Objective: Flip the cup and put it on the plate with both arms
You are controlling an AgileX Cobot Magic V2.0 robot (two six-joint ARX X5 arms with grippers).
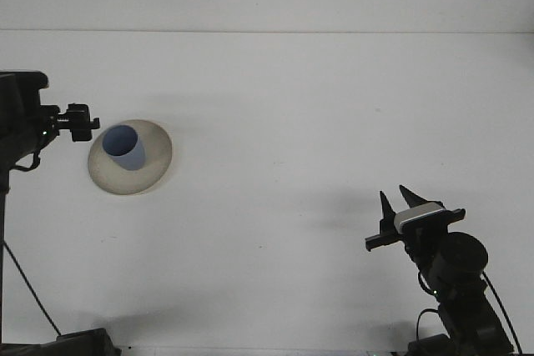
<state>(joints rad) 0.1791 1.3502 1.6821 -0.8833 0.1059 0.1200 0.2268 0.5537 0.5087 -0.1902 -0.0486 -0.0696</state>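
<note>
A blue cup (123, 147) stands upright, mouth up, on the beige plate (154, 164) at the left of the white table. Nothing is holding it. My left gripper (88, 122) hovers high above the plate, open and clear of the cup. Down at the lower right, far from the plate, my right gripper (397, 204) points up with its two dark fingers spread and nothing between them.
The white table (292, 122) runs back to a pale wall. The left arm's dark links (17, 122) fill the left edge, and the right arm's base (455, 289) sits at the bottom right.
</note>
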